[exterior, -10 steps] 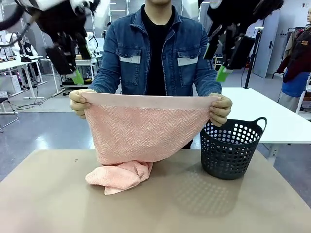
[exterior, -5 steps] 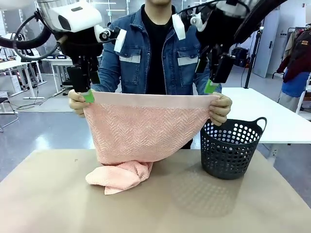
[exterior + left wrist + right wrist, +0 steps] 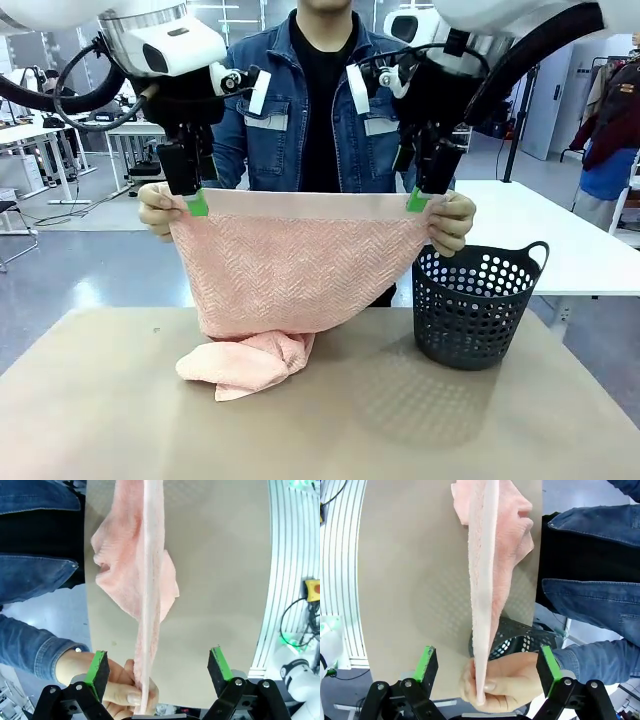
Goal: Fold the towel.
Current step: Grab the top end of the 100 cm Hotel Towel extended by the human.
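**One towel, two spread claws**

Nearest is one brown worktop (image 3: 100, 420), with one dark perforated basket (image 3: 470, 310) standing on it and one towel (image 3: 300, 270). The towel is salmon pink, herringbone-woven, with a smooth band along its top edge. Its lower end lies bunched on the worktop near the basket, and the rest is held up taut by a person's two hands (image 3: 158, 212). The left claw (image 3: 159, 666) and right claw (image 3: 487, 662) both stand spread, straddling the top corners and pinching nothing. Behind are a white table (image 3: 560, 240) and grey floor.

Wrist cameras close above shared towel (image 3: 150, 570)
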Controlling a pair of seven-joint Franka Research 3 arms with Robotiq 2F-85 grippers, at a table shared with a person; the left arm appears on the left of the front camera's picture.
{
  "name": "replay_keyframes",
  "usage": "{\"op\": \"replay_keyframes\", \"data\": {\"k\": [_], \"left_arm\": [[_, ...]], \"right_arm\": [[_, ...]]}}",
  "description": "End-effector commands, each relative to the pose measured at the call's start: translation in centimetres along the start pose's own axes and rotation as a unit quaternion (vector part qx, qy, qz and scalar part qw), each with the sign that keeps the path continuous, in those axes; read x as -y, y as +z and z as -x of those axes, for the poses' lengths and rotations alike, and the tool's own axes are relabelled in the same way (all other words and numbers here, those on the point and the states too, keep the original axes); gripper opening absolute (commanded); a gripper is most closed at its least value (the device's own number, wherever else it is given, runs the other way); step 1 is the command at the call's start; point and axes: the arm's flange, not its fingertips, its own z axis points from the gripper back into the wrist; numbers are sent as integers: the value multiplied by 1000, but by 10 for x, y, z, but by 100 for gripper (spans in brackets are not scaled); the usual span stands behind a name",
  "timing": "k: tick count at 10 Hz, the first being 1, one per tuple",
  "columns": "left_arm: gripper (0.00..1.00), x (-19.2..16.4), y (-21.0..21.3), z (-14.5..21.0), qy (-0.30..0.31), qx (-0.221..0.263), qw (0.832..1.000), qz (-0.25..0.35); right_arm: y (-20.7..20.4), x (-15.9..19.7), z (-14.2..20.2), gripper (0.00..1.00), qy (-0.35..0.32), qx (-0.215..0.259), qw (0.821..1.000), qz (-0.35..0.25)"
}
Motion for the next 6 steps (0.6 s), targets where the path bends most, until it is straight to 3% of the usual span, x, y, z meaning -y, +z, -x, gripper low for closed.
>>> {"op": "replay_keyframes", "data": {"k": [1, 5, 6], "left_arm": [[100, -6, -7, -3, 12, 10, 1000, 10], [100, -13, -36, 12, 25, 8, 1000, 15], [65, -14, -38, 14, 31, 13, 999, 11]], "right_arm": [[-17, -2, -4, 100, -23, 7, 1000, -14], [-43, 1, -6, 100, -53, 0, 998, -33], [-45, 2, -6, 78, -57, -1, 998, -31]]}}
